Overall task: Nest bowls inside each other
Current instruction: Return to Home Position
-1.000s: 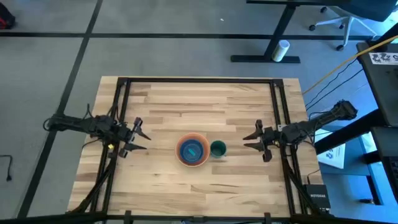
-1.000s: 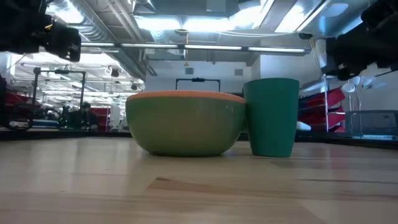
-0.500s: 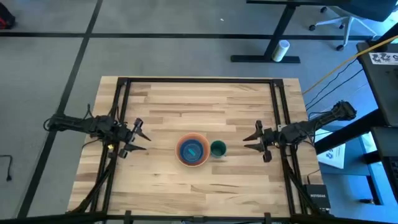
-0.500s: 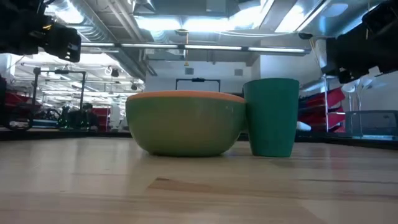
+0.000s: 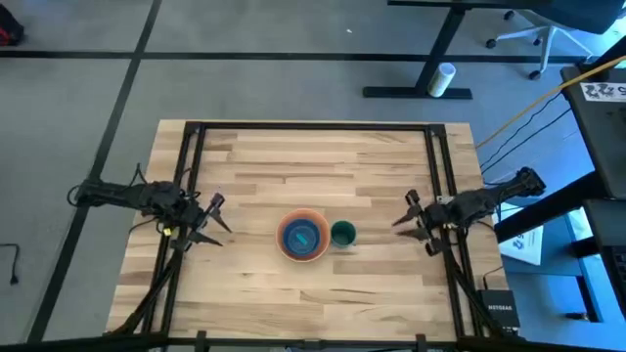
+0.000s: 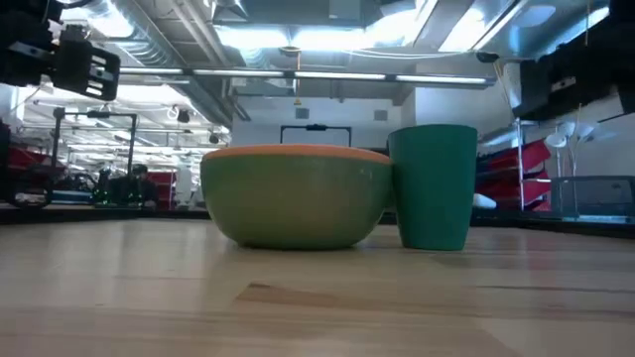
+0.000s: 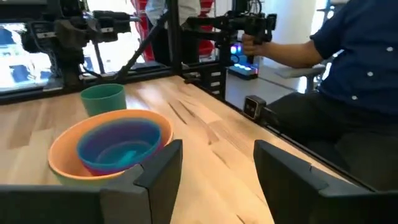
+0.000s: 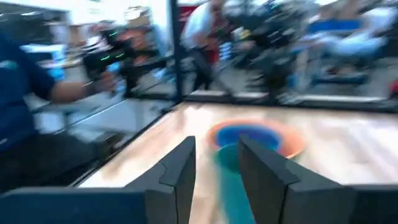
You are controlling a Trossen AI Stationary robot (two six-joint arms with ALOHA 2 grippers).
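Hovering spread and empty, left gripper (image 5: 217, 221) and right gripper (image 5: 401, 217) flank the bowls (image 5: 303, 236)

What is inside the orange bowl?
Inside the orange bowl sits a purple bowl, with a blue bowl nested in it. Any bowl beneath those is covered and cannot be seen.

Items 1–6: workspace fixtures and surroundings.
Wooden table (image 5: 293, 156), black rails (image 5: 313, 126); grey floor (image 5: 78, 98) carrying white cylinder (image 5: 442, 78), office chair (image 5: 523, 34); person in blue shirt (image 7: 348, 56) beside table edge.
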